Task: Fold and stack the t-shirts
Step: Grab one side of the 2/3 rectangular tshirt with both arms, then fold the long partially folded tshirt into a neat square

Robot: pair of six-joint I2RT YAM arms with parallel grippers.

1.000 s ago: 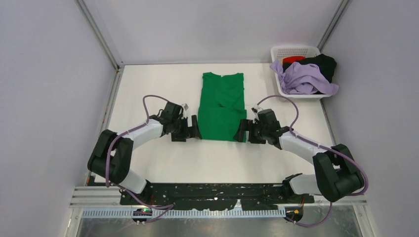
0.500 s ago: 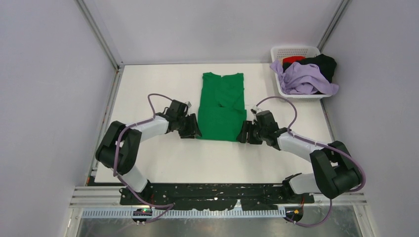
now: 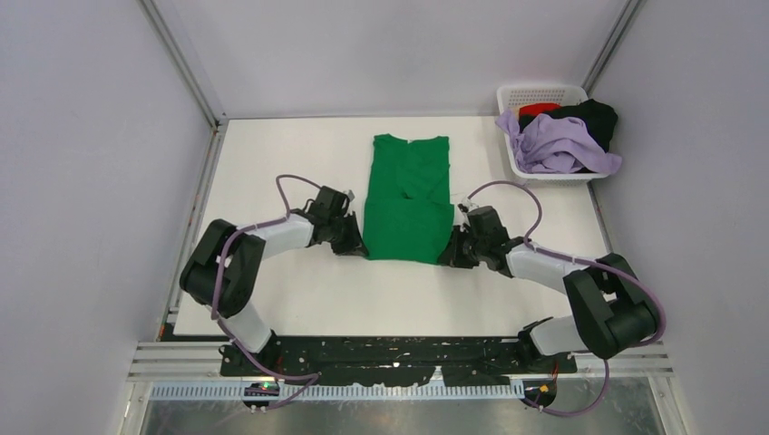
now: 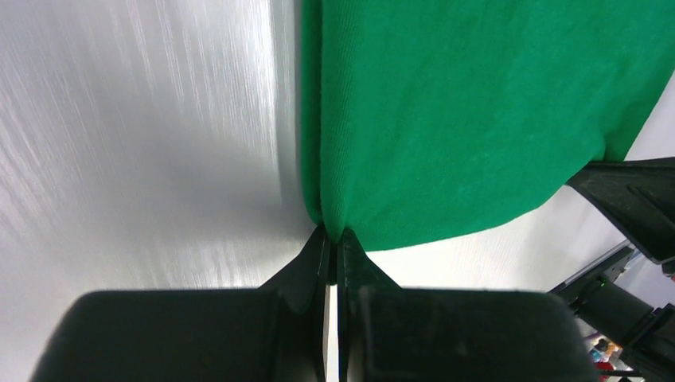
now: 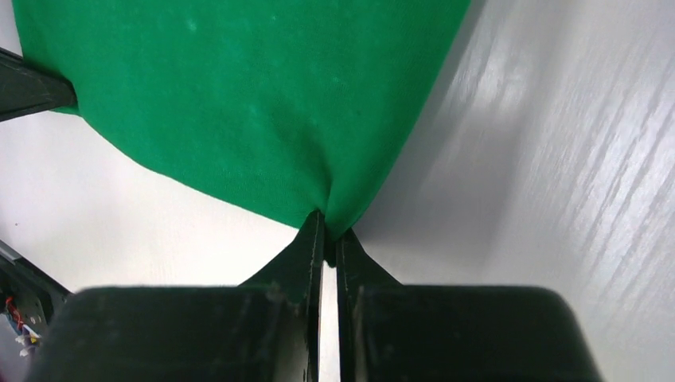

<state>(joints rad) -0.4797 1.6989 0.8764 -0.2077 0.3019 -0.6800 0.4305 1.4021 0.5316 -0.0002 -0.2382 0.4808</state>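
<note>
**Both jaws pinch the green shirt's near corners**

The white table (image 3: 272, 163) carries the green t-shirt (image 3: 410, 195), folded narrow, at its middle. The white basket (image 3: 541, 92) at the far right corner holds the lavender t-shirt (image 3: 558, 145) and others. The left jaws are clamped on the green t-shirt's near-left corner, the right jaws on its near-right.

Bright even light, streaky glare across the table (image 4: 159, 119), soft shadows.

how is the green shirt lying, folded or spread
Partly folded: the green t-shirt lies as a narrow strip, no sleeves sticking out.
</note>
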